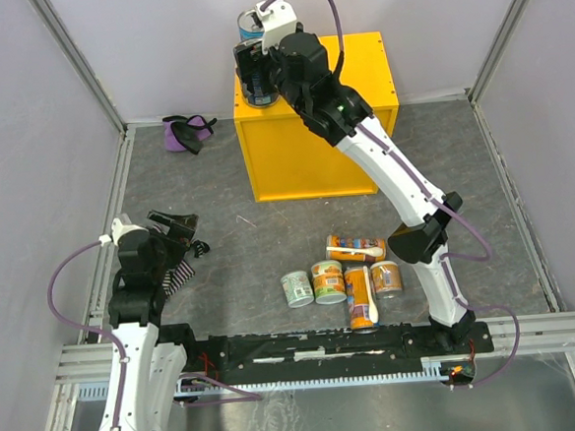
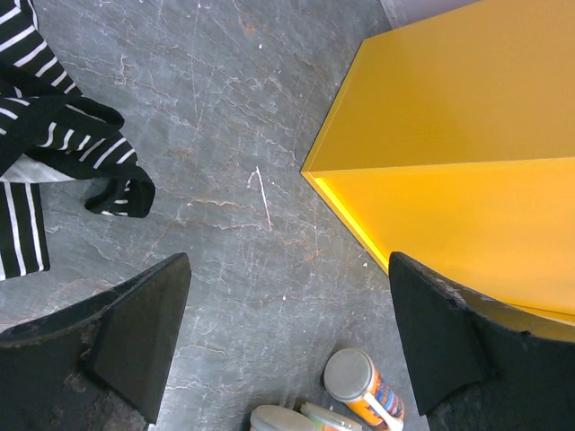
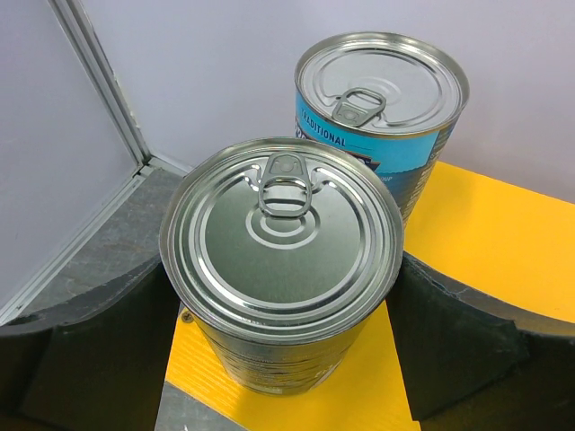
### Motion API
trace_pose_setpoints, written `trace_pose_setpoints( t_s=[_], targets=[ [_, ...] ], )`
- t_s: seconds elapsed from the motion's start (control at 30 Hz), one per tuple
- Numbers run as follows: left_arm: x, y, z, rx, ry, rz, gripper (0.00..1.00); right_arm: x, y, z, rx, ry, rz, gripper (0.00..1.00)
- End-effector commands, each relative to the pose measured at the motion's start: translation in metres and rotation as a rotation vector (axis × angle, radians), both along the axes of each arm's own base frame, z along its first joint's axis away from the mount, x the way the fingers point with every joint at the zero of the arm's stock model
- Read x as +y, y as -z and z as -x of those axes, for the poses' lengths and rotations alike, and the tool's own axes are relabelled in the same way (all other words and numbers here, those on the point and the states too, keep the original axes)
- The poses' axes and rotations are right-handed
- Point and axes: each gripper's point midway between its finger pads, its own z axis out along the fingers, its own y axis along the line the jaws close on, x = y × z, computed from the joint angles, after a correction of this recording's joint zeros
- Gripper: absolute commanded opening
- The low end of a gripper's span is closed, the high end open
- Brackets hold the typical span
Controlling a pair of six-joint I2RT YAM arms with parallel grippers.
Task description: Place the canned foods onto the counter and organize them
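The yellow counter (image 1: 315,152) stands at the back. One blue-labelled can (image 1: 250,23) (image 3: 382,112) stands on its far left part. My right gripper (image 1: 258,74) (image 3: 286,269) is shut on a second silver-topped can (image 3: 283,269), which rests upright on the counter's left corner (image 3: 449,242). Several cans lie grouped on the floor: a tall orange one (image 1: 360,297), a lying orange one (image 1: 356,246), a short orange one (image 1: 328,282), a pale-green one (image 1: 297,288) and another short one (image 1: 387,279). My left gripper (image 1: 175,228) (image 2: 289,296) is open and empty above the floor, with a striped cloth near it.
A striped cloth (image 2: 54,135) (image 1: 178,272) lies by my left gripper. A purple cloth bundle (image 1: 188,132) sits at the back left of the floor. Grey walls and metal rails close in the floor on three sides.
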Motion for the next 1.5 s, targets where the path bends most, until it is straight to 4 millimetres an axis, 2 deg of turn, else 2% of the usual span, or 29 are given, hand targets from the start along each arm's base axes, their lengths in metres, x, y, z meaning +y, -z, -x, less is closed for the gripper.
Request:
trace_pose_setpoints(
  t_s=[0.0,0.23,0.53,0.9,0.93,0.97,1.47],
  targets=[
    [0.001,-0.012,-0.008,-0.054,0.0,-0.008,0.96,-0.007,-0.061,0.002,-0.169,-0.003,-0.11,0.01],
    [0.001,-0.012,-0.011,-0.051,0.004,-0.007,0.96,-0.006,-0.057,0.001,-0.174,-0.002,-0.085,0.02],
    [0.0,-0.013,-0.01,-0.054,0.005,-0.005,0.96,-0.007,-0.055,0.0,-0.172,0.005,-0.072,0.11],
    [-0.001,-0.011,-0.007,-0.05,0.008,0.0,0.96,-0.019,-0.058,0.001,-0.17,0.036,-0.074,0.11],
    [-0.001,-0.011,-0.007,-0.049,0.009,0.002,0.96,-0.017,-0.048,-0.001,-0.152,0.037,-0.059,0.11],
    [-0.001,-0.01,-0.006,-0.049,0.009,0.003,0.96,-0.018,-0.048,-0.001,-0.15,0.041,-0.058,0.11],
    [-0.002,-0.007,-0.003,-0.046,0.012,0.004,0.96,-0.028,-0.05,0.002,-0.145,0.072,-0.064,0.11]
  ],
)
